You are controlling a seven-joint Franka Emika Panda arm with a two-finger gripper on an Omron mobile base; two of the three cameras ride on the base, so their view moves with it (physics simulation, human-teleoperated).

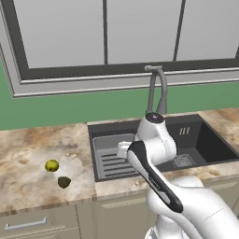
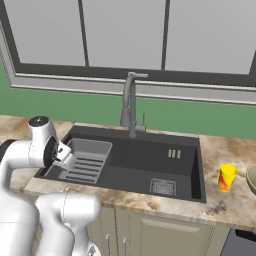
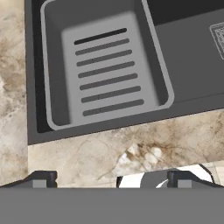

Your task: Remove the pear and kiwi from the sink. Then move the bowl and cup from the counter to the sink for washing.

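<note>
**A:** So, where do the task's things sit relative to the sink (image 2: 190, 170)?

**B:** We see the pear (image 1: 52, 165) and the kiwi (image 1: 64, 182) already out, lying on the counter (image 1: 28, 154) well to the sink's left, near each other but apart. The cup (image 2: 227, 177), yellow with a red mark, stands upright on the counter just right of the sink, and the bowl (image 2: 251, 178) peeks in beyond it, cut by the frame edge.

**A:** And the hand?

**B:** Our gripper (image 3: 109, 180) hangs above the sink's front left edge, fingers spread wide, grasping nothing.

**A:** What next, in our judgement?

**B:** Likely the bowl or cup. We should swing across to the sink's right, come down over the cup's rim squarely, and lift before crossing.

**A:** Anything in the way?

**B:** The tall faucet (image 2: 131, 105) rises behind the sink's middle. The ribbed tray (image 3: 105, 70) fills the sink's left half.
</note>
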